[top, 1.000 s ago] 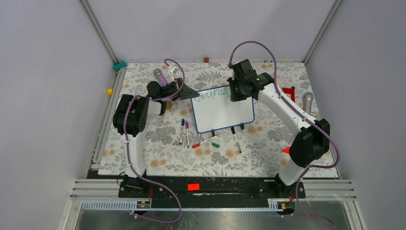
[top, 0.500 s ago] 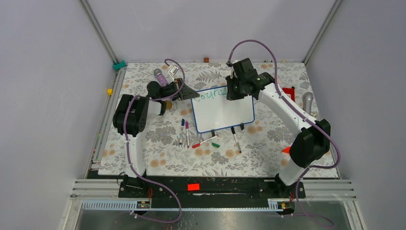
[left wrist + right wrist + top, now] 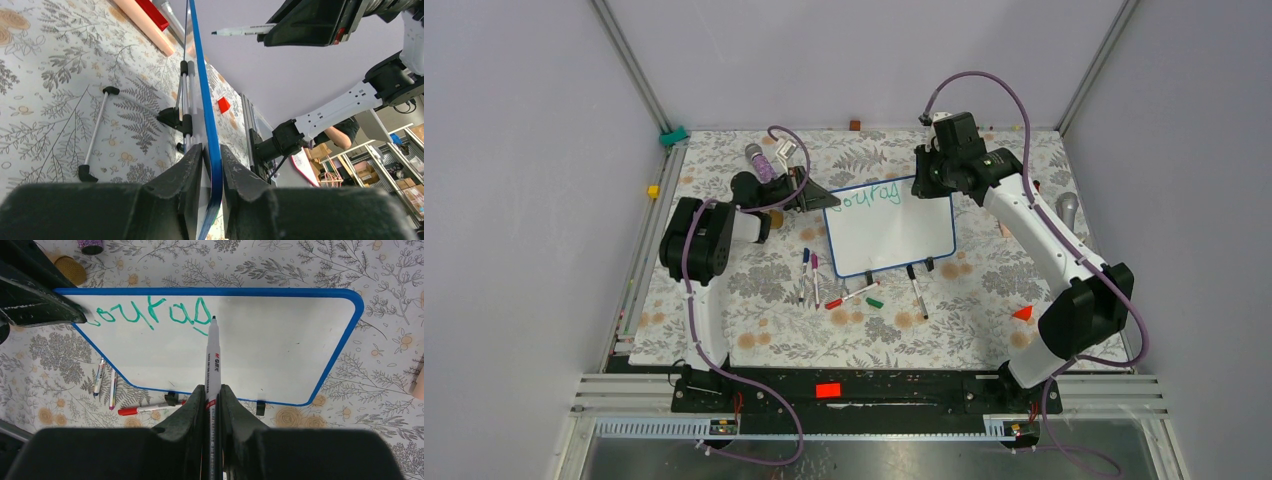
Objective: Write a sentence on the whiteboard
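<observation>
The whiteboard with its blue frame stands tilted on two black clip feet on the floral table. The sentence is green handwriting reading about "courag" along its top left, and it also shows in the right wrist view. My left gripper is shut on the whiteboard's left edge. My right gripper is shut on a white marker. The marker tip points at the end of the writing. In the left wrist view the marker hangs a little off the board's face.
Several loose markers, a green cap and a black marker lie in front of the board. A purple bottle stands behind my left gripper. A red piece and a grey object lie at the right.
My right gripper has moved up and away from the board with the marker. The green writing has grown by a letter. The left gripper and the board have not moved.
</observation>
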`<action>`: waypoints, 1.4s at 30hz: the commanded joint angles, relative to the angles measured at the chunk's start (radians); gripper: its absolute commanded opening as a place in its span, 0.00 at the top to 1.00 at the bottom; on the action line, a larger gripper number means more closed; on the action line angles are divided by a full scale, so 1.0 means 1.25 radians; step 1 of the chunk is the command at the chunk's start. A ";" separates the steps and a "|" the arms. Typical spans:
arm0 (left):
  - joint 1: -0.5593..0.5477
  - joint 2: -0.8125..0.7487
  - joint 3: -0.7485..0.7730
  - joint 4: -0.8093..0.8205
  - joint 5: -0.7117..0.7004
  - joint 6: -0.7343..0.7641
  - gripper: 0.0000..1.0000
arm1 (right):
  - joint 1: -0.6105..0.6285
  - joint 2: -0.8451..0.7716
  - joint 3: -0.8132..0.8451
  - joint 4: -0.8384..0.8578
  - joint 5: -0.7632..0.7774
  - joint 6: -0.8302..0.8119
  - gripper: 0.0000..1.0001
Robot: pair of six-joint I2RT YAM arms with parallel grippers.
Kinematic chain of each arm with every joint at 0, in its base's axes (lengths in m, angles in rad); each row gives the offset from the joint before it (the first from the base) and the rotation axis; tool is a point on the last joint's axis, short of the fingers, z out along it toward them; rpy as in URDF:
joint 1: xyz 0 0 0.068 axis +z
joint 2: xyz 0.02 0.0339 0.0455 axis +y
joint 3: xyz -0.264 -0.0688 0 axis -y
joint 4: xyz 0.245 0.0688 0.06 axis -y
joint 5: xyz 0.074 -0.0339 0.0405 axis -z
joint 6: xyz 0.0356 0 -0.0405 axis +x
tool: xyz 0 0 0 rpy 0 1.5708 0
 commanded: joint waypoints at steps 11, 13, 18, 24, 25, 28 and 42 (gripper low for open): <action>0.018 -0.076 -0.051 0.042 -0.008 0.056 0.79 | -0.004 -0.006 0.003 0.013 0.016 -0.017 1.00; 0.018 -0.077 -0.046 0.042 0.002 0.053 0.70 | -0.004 -0.003 0.003 0.013 0.015 -0.017 1.00; 0.017 -0.089 -0.055 0.042 0.008 0.062 0.67 | -0.004 -0.001 -0.003 0.022 0.016 -0.019 1.00; 0.017 -0.112 -0.085 0.042 -0.004 0.085 0.73 | -0.005 0.006 -0.001 0.025 0.000 -0.022 1.00; 0.017 -0.113 -0.088 0.041 -0.008 0.087 0.74 | -0.005 0.007 -0.001 0.024 -0.002 -0.023 1.00; 0.017 -0.114 -0.092 0.042 -0.013 0.089 0.77 | -0.005 0.009 -0.003 0.024 0.003 -0.024 1.00; 0.017 -0.108 -0.096 0.042 -0.026 0.083 0.70 | -0.005 0.033 0.007 0.034 -0.022 -0.026 1.00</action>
